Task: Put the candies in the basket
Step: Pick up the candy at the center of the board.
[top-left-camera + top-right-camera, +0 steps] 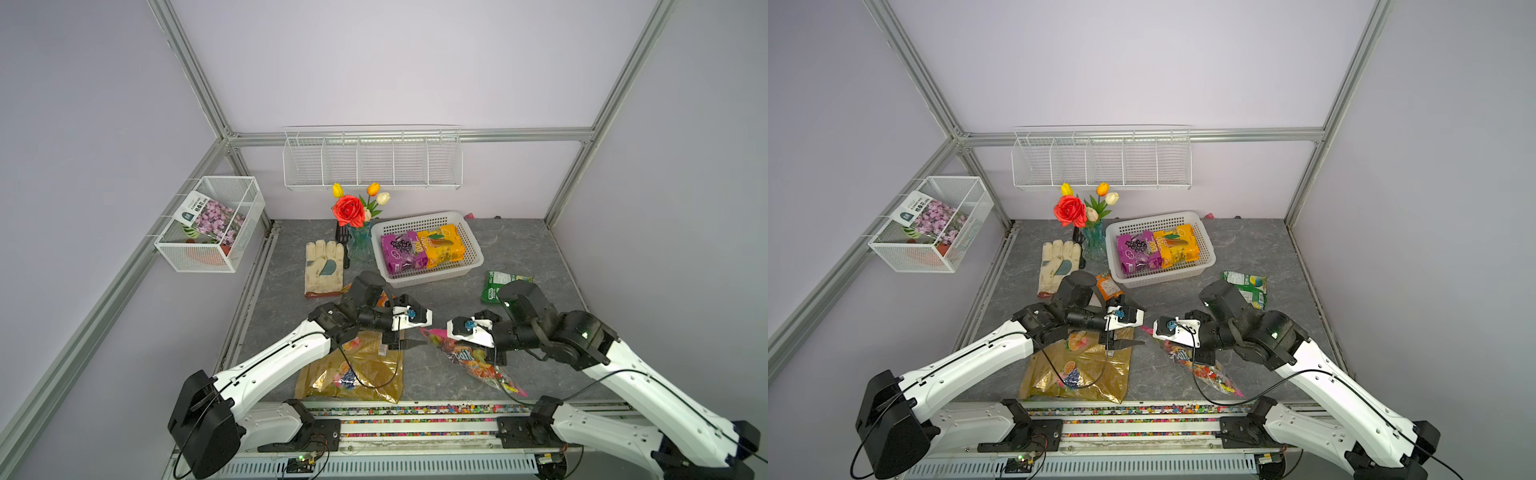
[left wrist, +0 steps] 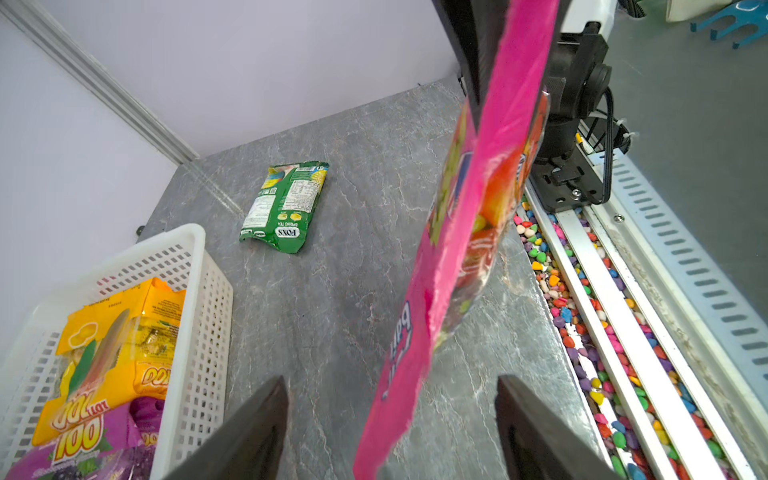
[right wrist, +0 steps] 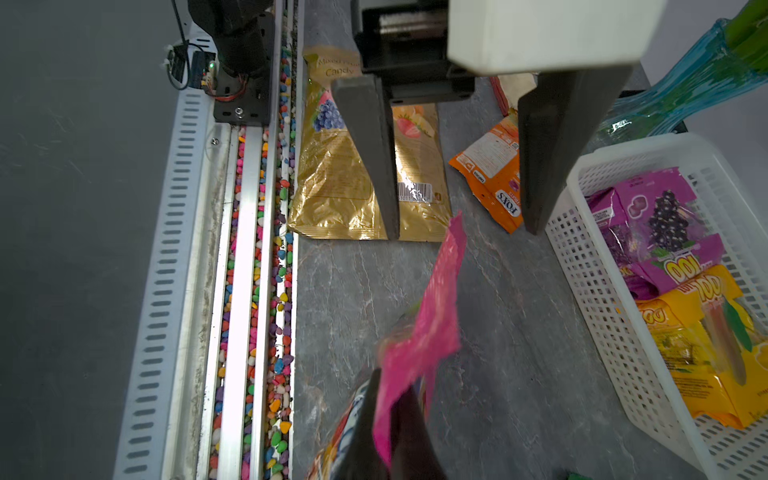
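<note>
- Gold bag — flat on the bench.
- Left gripper: jaws wide apart, empty, with the magenta bag tip just beside them.
- Basket holds the purple bag and the yellow-orange bag.
- Right gripper: jaws clamped on the magenta bag.
- Green bag — on the bench, outside the basket.

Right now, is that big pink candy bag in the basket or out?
Out. The pink bag is pinched in the shut right gripper, apart from the basket.

purple bag in basket; magenta bag gripped
</note>
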{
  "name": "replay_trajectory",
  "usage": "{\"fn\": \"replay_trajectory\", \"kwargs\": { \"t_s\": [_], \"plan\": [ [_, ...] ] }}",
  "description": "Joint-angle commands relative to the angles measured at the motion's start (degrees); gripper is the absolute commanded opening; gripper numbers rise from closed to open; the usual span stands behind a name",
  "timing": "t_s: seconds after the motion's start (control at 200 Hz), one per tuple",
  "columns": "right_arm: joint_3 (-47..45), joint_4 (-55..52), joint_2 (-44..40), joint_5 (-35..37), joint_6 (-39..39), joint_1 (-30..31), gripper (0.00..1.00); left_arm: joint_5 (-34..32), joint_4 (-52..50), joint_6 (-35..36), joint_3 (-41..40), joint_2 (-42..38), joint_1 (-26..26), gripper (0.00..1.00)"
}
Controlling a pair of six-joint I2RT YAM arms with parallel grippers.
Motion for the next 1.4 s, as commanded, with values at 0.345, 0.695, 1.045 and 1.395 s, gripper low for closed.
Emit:
{"fn": "replay_trajectory", "kwargs": {
  "t_s": [0.345,0.695,1.045,1.395],
  "plan": [
    [0.8,6.9,-1.7,-2.9,1.8,-0.2,0.00,2.0,-6.0,8.0,5.2,3.3,-2.8,0.14],
    [-4.0,21.5,-2.3,20.1,22.3,-3.3,0.94,2.8,-13.9,3.8,8.3,-4.5,-2.9,0.00],
    [5.1,14.3,19.2,22.9,64.3,-26.2,0.97,1.6,-17.6,4.2,15.5,-9.2,-4.7,0.00],
    [15.1,14.3,38.2,32.7,71.9,-33.0,0.91,-1.8,-19.3,6.0,22.7,-9.7,-4.9,0.00]
  ]
}}
